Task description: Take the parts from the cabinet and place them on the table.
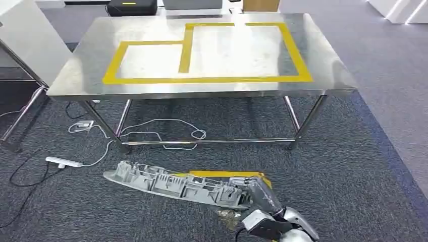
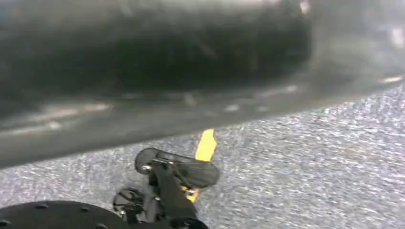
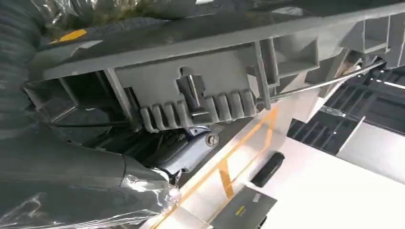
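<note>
My right hand [image 1: 262, 199] grips one end of a long grey plastic part [image 1: 171, 184], ribbed on its upper side, and carries it level in front of me above the carpet. The part stretches to the left from the hand. In the right wrist view the same grey part [image 3: 215, 86] lies close across the picture, with the grey thumb [image 3: 62, 167] curled under it. Ahead stands the steel table [image 1: 328, 70], its top marked with yellow tape outlines [image 1: 202, 79]. The left wrist view is blurred, showing carpet and a dark surface.
White cables [image 1: 151, 133] and a power strip [image 1: 63, 162] lie on the carpet under and left of the table. A second table's legs [image 1: 20, 118] stand at the far left. A dark case [image 1: 132, 7] and a box [image 1: 261, 4] sit beyond the table.
</note>
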Tool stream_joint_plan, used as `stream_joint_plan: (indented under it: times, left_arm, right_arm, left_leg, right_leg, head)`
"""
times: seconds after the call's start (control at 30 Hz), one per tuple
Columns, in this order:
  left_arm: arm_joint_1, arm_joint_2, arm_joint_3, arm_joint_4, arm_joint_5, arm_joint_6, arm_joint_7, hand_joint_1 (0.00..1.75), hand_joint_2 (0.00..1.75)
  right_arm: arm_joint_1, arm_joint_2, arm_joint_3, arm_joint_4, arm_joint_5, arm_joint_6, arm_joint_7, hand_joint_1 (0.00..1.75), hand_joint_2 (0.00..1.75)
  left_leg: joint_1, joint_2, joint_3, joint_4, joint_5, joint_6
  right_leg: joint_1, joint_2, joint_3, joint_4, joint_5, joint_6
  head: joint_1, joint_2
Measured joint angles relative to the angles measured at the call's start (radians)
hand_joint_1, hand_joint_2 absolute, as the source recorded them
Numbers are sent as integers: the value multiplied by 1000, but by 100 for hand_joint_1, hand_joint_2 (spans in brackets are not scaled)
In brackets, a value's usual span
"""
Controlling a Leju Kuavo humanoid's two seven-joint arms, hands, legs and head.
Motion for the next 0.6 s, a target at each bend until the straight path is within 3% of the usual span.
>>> stream_joint_plan:
  times: [0.1,0.17,0.27,0.3,0.33,0.37,0.43,0.5,0.6]
  left_arm:
    - [4,-1,5,0,0,-1,0,0,0]
    - [2,-2,7,0,0,-5,-1,0,0]
    - [-1,1,10,0,-3,-7,-1,0,0]
    - [0,1,11,0,-4,-8,-1,0,0]
    - [1,1,11,0,-5,-10,-1,0,0]
    - [2,1,12,0,-6,-10,-1,0,0]
    - [1,0,12,0,-7,-11,-1,0,0]
    - [-3,1,13,0,-7,-11,-1,0,0]
    - [-4,1,14,0,-9,-11,-1,0,0]
  right_arm:
    - [-11,0,0,-1,0,0,2,164,175]
    - [-19,0,-2,-5,0,0,4,164,175]
    - [-34,0,-10,-6,-2,-4,10,164,175]
    - [-35,0,-12,-6,-1,-5,13,164,175]
    - [-35,0,-15,-6,-1,-6,17,164,175]
    - [-38,0,-16,-6,-1,-7,19,164,175]
    - [-44,0,-16,-9,-1,-7,19,164,175]
    - [-49,0,-16,-14,-2,-7,18,164,175]
    - [-50,0,-19,-17,-2,-15,21,164,175]
  left_leg:
    - [1,-1,1,-7,-2,19]
    - [5,0,11,-12,-5,33]
    - [3,0,16,-11,-13,41]
    - [3,-1,21,-11,-17,41]
    - [3,-2,29,-11,-23,40]
    - [3,-3,38,-11,-29,38]
    - [3,-4,60,-11,-43,32]
    - [-4,-5,58,-7,-53,20]
    - [-2,-1,59,-13,-54,6]
  right_leg:
    - [-1,-2,6,-7,-4,17]
    - [-3,-3,-26,54,-38,25]
    - [-6,-3,-168,304,-131,33]
    - [-6,-3,-198,341,-126,33]
    - [-6,-3,-199,321,-92,33]
    - [-6,-4,-176,260,-40,31]
    - [-6,-5,-96,70,69,22]
    - [-1,-6,-57,11,49,13]
    - [0,0,-62,13,42,1]
  head:
    - [2,0]
    - [9,0]
    - [12,0]
    - [13,0]
    - [12,0]
    - [13,0]
    - [13,0]
    - [13,0]
    - [8,0]
